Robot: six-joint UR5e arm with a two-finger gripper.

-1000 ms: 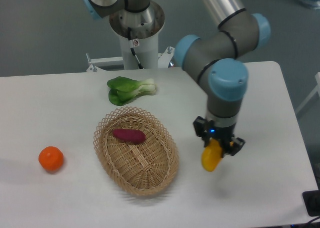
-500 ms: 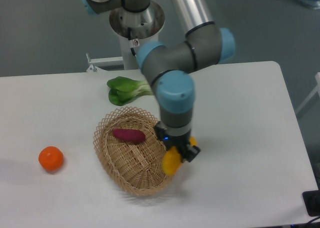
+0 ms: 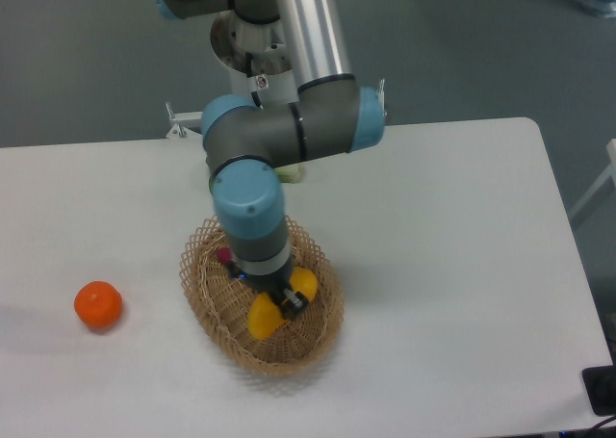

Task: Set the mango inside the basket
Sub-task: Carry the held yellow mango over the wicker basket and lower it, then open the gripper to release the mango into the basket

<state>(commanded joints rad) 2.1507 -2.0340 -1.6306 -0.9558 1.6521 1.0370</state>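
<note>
The yellow mango (image 3: 266, 316) is held over the inside of the tan wicker basket (image 3: 318, 330), low above its floor. My gripper (image 3: 280, 299) is shut on the mango, gripping it across its middle, with one end at lower left and the other at upper right. The arm's wrist covers the basket's upper middle. I cannot tell whether the mango touches the basket floor.
A purple sweet potato (image 3: 223, 256) lies in the basket's far left, mostly hidden by the wrist. A round orange fruit (image 3: 98, 304) sits on the white table at the left. A bit of leafy green (image 3: 292, 173) shows behind the arm.
The gripper has carried the mango leftward from the table right of the basket, over the rim, to above the basket's inside. The arm now hides the greens and most of the sweet potato.
</note>
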